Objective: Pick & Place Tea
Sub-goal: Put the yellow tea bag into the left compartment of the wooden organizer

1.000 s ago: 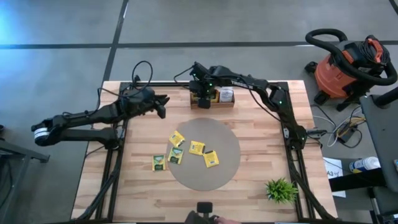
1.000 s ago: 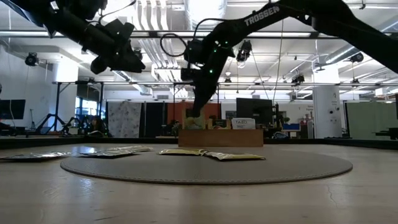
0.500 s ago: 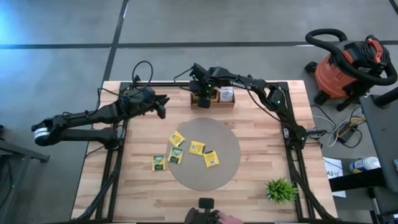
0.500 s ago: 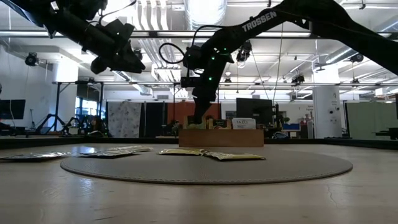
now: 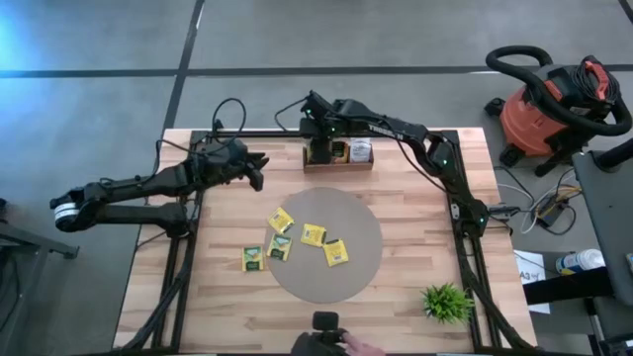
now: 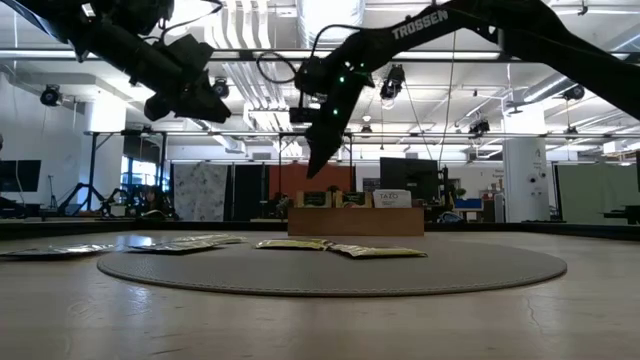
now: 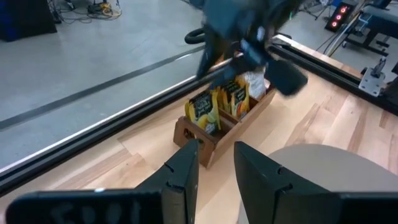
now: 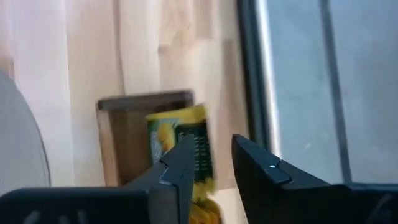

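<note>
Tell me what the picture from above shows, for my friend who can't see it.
The right gripper hangs open over a wooden tray of tea packets at the table's far edge. Five yellow tea packets lie around a grey round mat, and the left gripper waits nearby.

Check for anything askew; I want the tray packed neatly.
One yellow tea packet in the wooden tray's end compartment leans crooked, below the open right gripper. Five packets lie loose on the table and the round mat.

A robotics lab hall — bare concrete floor (image 5: 396, 40), exposed ceiling ducts (image 6: 240, 30), an orange shop vacuum (image 5: 539, 109).
</note>
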{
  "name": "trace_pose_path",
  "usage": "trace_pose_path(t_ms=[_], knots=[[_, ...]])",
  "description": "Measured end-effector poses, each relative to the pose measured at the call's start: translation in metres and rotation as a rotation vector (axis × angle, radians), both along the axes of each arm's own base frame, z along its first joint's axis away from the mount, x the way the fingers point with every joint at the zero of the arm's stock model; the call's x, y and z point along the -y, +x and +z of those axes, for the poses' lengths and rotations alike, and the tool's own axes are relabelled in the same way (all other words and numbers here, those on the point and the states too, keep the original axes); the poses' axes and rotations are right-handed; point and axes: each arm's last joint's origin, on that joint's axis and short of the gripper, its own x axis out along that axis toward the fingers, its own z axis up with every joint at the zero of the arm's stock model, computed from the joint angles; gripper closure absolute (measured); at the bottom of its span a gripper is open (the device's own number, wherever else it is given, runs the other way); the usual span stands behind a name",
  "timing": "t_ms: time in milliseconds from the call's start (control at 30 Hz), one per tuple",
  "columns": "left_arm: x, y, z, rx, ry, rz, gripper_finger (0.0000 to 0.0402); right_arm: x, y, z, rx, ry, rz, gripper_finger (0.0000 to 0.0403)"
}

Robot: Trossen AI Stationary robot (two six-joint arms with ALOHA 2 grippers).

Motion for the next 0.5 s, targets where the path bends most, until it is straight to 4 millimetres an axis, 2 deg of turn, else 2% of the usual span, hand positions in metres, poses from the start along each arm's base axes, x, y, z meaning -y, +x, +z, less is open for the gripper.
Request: trace_pose_path(t_ms=[167, 300, 400, 500], knots=[[0.000, 0.000, -0.001, -0.013, -0.007, -0.008, 0.0305, -0.003, 0.000, 0.030, 0.089, 0.009, -0.061, 0.0301], [0.001, -0.001, -0.002, -0.024, -0.014, -0.013, 0.0305, -0.018, -0.004, 0.048, 0.119, 0.146, -0.104, 0.0311], [0.001, -0.001, -0.005, -0.047, -0.024, -0.014, 0.0305, -0.038, -0.012, 0.052, 0.054, 0.307, -0.119, 0.0319], [0.001, -0.002, -0.006, -0.062, -0.031, -0.014, 0.0305, -0.065, -0.012, 0.042, -0.050, 0.405, -0.085, 0.0326]])
